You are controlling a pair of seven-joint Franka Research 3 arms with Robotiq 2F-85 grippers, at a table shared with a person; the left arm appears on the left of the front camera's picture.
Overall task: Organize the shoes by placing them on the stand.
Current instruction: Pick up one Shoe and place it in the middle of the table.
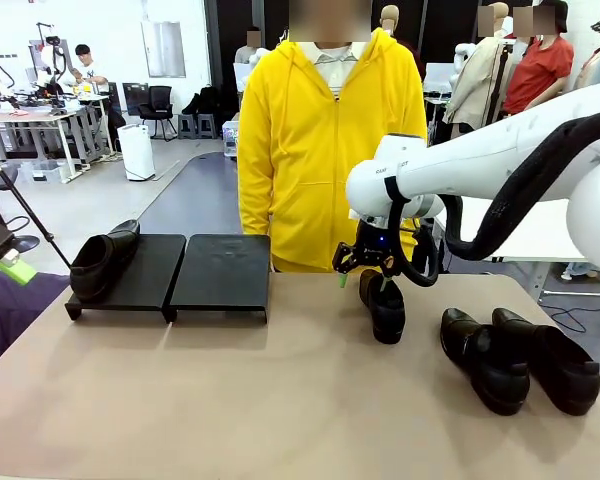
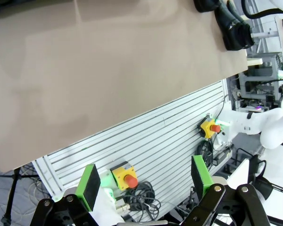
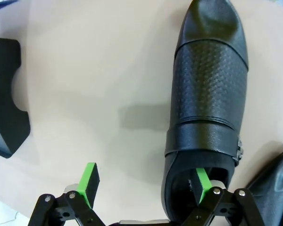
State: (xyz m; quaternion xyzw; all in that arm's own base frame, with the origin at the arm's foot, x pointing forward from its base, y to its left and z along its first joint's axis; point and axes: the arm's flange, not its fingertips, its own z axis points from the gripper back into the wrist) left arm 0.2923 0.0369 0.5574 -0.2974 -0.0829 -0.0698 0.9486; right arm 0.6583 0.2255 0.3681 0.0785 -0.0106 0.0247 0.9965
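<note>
One glossy black shoe [image 1: 102,260] lies on the left panel of the black stand [image 1: 220,275]. A second shoe [image 1: 385,305] rests on the table right of centre, toe away from me. My right gripper [image 1: 365,262] hangs at its heel end. In the right wrist view that gripper [image 3: 145,184] is open, one green pad [image 3: 201,184] inside the shoe [image 3: 207,103] opening and the other out over the table. Two more shoes [image 1: 483,358] [image 1: 550,360] lie side by side at the right. My left gripper [image 2: 144,182] is open and holds nothing, off the table's left edge [image 1: 10,262].
A person in a yellow hoodie [image 1: 325,140] stands at the far edge behind the middle of the table. The stand's right panel [image 1: 223,268] is bare. Below the table's front edge, yellow boxes with red stop buttons [image 2: 125,175] and cables sit on a slatted panel.
</note>
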